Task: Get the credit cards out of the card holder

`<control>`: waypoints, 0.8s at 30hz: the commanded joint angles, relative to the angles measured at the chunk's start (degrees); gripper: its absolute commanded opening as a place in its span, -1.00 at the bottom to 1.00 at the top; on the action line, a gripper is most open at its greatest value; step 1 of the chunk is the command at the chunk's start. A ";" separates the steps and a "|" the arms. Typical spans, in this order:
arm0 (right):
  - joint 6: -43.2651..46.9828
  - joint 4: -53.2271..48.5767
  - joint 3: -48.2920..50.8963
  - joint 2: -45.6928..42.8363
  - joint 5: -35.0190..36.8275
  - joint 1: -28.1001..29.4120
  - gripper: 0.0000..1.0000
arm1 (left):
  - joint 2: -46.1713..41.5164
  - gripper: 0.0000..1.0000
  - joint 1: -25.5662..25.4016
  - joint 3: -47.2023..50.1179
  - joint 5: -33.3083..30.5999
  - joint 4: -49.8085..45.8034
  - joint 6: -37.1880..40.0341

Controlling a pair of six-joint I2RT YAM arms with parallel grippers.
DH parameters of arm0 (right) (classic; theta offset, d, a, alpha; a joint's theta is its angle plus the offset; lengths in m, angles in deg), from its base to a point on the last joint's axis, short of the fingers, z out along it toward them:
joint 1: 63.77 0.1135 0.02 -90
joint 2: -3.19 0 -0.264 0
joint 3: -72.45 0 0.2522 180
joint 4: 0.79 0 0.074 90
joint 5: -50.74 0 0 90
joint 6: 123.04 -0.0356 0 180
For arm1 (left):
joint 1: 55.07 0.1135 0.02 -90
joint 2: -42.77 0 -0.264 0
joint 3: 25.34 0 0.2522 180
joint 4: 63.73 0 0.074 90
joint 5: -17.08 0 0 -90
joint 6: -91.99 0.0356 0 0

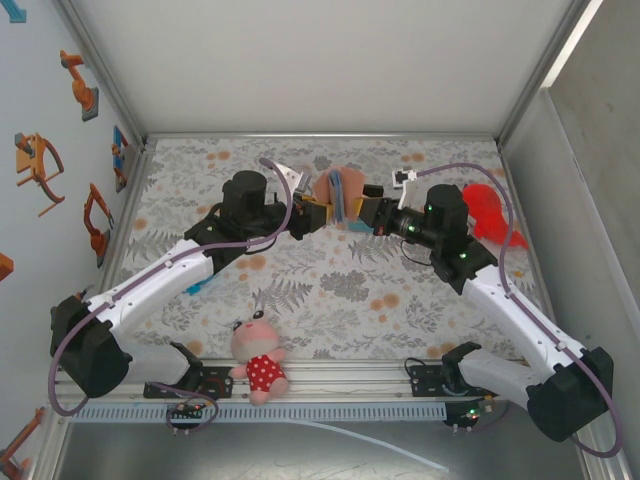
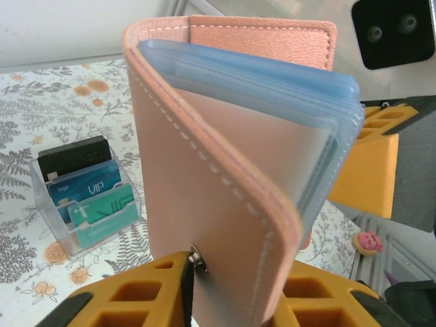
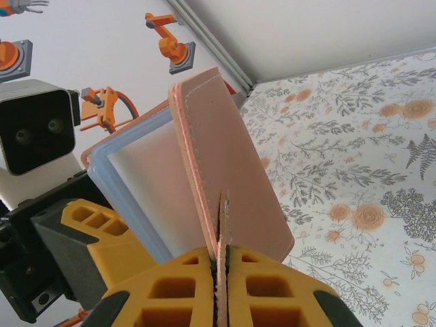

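Left gripper (image 2: 189, 283), cut off at the frame's bottom edge, clenches the card holder (image 2: 204, 170) by one cover; right gripper (image 3: 221, 259) pinches the other; cloudy blue sleeves (image 2: 272, 88) obscure their contents.

Bright, even light; faint shadows

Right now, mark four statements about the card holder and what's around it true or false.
1. The right gripper is shut on the card holder. True.
2. The card holder lies flat on the table. False: it is held upright between the right gripper and the left gripper.
3. Blue sleeves show inside it. True.
4. The clear stand is empty. False: it holds black, blue and teal cards.
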 commanded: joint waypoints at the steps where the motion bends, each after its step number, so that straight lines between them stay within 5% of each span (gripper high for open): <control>1: 1.56 1.74 -0.61 -0.48 -2.57 0.40 -1.00 | -1.22 -0.61 -0.45 -1.21 -0.40 0.28 1.06; 3: 2.74 0.93 -0.97 -0.24 -3.53 0.40 -0.92 | -1.18 -0.76 -0.43 -1.19 -0.47 0.66 0.85; 6: 6.00 -1.07 -1.60 0.24 -4.97 0.40 -0.45 | -1.27 -0.93 -0.43 -1.03 0.27 2.21 -0.11; 11: 11.37 -5.38 -3.46 0.75 -5.46 0.49 -0.07 | -1.50 -1.00 -0.37 -0.83 3.87 5.65 -3.08; 16: 13.21 -6.40 -4.10 0.49 -5.10 0.49 -0.03 | -1.28 -1.00 -0.40 -0.66 5.69 7.42 -4.98; 24: 13.30 -6.49 -4.01 0.31 -4.30 0.50 -0.22 | -0.22 -1.00 -0.35 -0.89 7.92 8.83 -6.56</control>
